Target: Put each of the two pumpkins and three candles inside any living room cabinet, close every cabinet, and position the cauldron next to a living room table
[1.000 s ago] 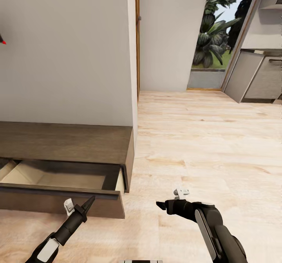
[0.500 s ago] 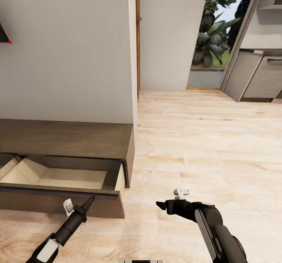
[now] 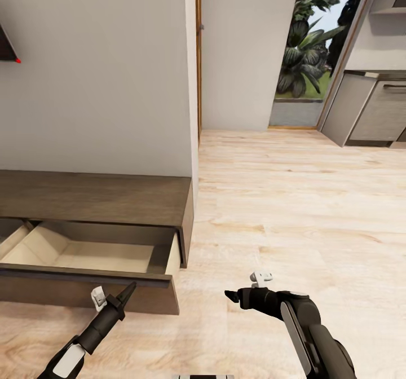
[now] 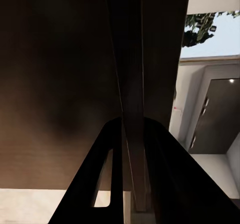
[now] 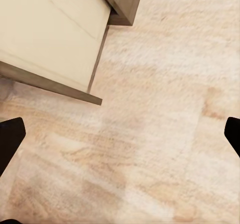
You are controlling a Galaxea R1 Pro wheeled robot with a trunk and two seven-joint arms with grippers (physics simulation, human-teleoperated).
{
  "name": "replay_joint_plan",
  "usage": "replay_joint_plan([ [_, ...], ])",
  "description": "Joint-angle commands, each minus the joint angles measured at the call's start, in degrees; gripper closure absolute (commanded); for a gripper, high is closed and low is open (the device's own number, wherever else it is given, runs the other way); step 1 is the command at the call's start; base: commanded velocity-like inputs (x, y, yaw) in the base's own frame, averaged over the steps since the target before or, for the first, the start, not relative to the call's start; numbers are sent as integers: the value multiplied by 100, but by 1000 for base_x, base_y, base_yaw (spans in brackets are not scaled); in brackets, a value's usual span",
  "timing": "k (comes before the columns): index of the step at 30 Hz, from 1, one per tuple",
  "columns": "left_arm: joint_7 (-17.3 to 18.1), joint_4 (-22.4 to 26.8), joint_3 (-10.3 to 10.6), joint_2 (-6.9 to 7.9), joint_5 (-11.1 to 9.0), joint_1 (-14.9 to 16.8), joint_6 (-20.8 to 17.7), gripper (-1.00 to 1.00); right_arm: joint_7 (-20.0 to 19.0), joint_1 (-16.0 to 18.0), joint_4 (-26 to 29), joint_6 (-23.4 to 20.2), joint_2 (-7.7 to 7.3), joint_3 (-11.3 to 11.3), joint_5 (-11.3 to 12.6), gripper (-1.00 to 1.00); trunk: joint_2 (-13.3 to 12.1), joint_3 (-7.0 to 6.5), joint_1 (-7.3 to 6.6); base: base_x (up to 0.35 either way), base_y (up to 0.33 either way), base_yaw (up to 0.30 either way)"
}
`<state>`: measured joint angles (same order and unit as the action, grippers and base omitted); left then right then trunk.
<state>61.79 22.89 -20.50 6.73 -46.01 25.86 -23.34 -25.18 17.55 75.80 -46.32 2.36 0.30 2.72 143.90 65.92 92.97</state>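
Note:
The long low dark-brown cabinet point(image 3: 96, 198) stands against the white wall, and its right-hand drawer point(image 3: 101, 255) is pulled out, showing a pale beige interior. My left gripper point(image 3: 128, 290) is at the drawer front point(image 3: 67, 294). In the left wrist view its fingers point(image 4: 102, 169) sit on either side of the panel's edge point(image 4: 132, 59), shut on it. My right gripper point(image 3: 228, 295) hangs open over the wood floor to the right of the drawer, and its wrist view shows the drawer's corner point(image 5: 55, 29). The pumpkins, candles, cauldron and table are out of view.
Light wood floor point(image 3: 293, 215) stretches to the right and ahead. A wall corner point(image 3: 192, 86) rises behind the cabinet's right end. Grey kitchen units point(image 3: 372, 114) stand at the far right beside a doorway onto garden plants point(image 3: 307, 57). A dark object with a red dot point(image 3: 8, 49) hangs on the wall at the left.
The cabinet body has slid away in the picture while the drawer front stayed with my left gripper, so the drawer stands further out. The whole view also shifted a little.

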Motion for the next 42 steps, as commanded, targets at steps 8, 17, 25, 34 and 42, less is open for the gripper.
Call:
replay_joint_plan([
  [8, -12, -21, 83, -5, 273, -2, -4, 100, 4, 2, 5, -35, 1, -4, 27, -100, 1, 5, 0, -4, 0, 0],
  [17, -9, -22, 82, -5, 275, -2, -4, 100, 4, 2, 5, -35, 1, -4, 27, -100, 1, 5, 0, -112, 0, 0],
  [25, -15, -21, 82, -5, 276, -2, -4, 100, 4, 2, 5, -35, 1, -4, 27, -100, 1, 5, 0, -12, 0, 0],
  [34, -18, -22, 81, -5, 276, -2, -4, 100, 4, 2, 5, -35, 1, -4, 27, -100, 1, 5, 0, -11, 0, 0],
  [42, -18, -22, 81, -5, 277, -2, -4, 100, 4, 2, 5, -35, 1, -4, 27, -100, 1, 5, 0, -65, 0, 0],
])
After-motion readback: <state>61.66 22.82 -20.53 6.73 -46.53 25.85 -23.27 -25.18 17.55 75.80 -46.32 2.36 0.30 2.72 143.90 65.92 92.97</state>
